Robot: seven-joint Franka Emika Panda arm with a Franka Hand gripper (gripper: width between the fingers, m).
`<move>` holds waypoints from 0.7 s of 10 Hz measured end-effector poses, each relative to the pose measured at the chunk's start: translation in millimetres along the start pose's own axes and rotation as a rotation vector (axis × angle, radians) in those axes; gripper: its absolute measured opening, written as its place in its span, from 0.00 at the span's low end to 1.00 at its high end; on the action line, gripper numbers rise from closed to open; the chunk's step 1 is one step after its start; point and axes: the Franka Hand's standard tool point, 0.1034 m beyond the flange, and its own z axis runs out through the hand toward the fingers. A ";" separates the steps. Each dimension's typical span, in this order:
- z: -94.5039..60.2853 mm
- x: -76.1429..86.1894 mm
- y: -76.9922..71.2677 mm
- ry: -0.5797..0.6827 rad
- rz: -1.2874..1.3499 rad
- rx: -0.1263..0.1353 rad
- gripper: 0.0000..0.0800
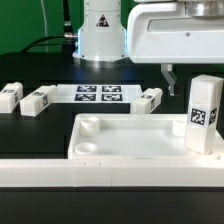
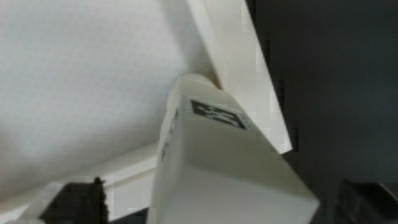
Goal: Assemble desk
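The desk's white panel (image 1: 135,137) lies flat near the front, with round sockets (image 1: 88,125) showing at its corners on the exterior view's left. One tag-marked leg (image 1: 203,115) stands upright in the panel's near corner on the exterior view's right. My gripper (image 1: 190,82) hangs over the top of that leg, one dark finger (image 1: 170,78) showing beside it. In the wrist view the leg (image 2: 222,150) rises between my fingers (image 2: 80,203), with a gap on the side I can see. The gripper (image 2: 222,205) is open and holds nothing.
Three loose legs lie on the black table behind the panel: two (image 1: 10,97) (image 1: 37,100) at the exterior view's left, one (image 1: 150,99) nearer the middle. The marker board (image 1: 98,94) lies between them. A long white rail (image 1: 100,172) runs along the front. The robot base (image 1: 100,35) stands at the back.
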 end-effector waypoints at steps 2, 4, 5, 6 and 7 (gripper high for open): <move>0.2 0.1 0.6 -0.001 -0.202 -0.001 0.81; 0.1 0.0 0.5 -0.001 -0.368 -0.006 0.81; 0.1 0.1 0.8 0.000 -0.453 -0.011 0.81; 0.0 0.2 0.6 0.000 -0.511 -0.014 0.81; -0.7 1.2 1.1 0.001 -0.631 -0.016 0.81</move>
